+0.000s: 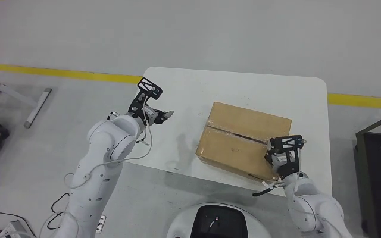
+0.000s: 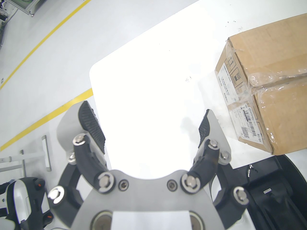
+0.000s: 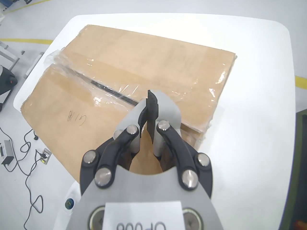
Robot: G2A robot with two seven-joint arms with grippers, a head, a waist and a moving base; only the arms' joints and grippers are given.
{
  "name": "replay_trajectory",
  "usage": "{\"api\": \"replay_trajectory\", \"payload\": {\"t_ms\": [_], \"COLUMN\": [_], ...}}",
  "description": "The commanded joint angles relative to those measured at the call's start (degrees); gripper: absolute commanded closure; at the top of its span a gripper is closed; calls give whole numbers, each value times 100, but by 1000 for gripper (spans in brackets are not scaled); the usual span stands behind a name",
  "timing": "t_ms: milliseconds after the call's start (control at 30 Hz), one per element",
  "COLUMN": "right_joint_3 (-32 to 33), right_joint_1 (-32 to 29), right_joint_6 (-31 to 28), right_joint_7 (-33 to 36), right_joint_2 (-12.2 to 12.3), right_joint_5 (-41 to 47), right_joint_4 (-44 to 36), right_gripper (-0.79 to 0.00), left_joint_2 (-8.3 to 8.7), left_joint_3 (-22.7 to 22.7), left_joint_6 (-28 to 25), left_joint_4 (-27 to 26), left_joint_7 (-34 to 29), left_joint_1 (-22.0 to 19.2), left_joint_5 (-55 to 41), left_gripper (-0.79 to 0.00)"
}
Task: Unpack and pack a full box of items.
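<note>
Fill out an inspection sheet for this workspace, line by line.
Surface: white table, rounded corners, a few small dark specks.
Job's things: cardboard box on the table, flaps shut, clear tape along the seam.
Clutter: nothing seen.
Grippers: left gripper open above the table's edge, apart from the box; right gripper shut, over a corner of the box.
Cables: black cable and power adapter on the floor beside the table.
Surroundings: grey floor with a yellow line.
</note>
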Motion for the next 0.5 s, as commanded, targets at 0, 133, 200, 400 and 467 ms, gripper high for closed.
{"api": "replay_trajectory", "payload": {"t_ms": [0, 133, 200, 400, 467], "right_joint_3": [53, 144, 206, 752, 1094], "right_joint_1": [-71, -227, -330, -691, -841], "right_joint_6": [67, 40, 4, -115, -215], "right_joint_7": [-12, -271, -444, -819, -953], "right_joint_2": [5, 18, 29, 94, 127], "right_joint_5": [13, -8, -35, -147, -112], "right_joint_4": [-67, -378, -546, -1188, -1389], "right_gripper": [0, 0, 0, 0, 0], "left_joint_2": [0, 0, 0, 0, 0], "left_joint_3": [0, 0, 0, 0, 0], "left_joint_6": [0, 0, 0, 0, 0], "left_joint_4": [0, 0, 0, 0, 0], "left_joint_7": [0, 0, 0, 0, 0], "left_joint_1": [0, 0, 0, 0, 0], "left_joint_5": [0, 0, 0, 0, 0], "left_gripper": [-785, -785, -785, -785, -785]}}
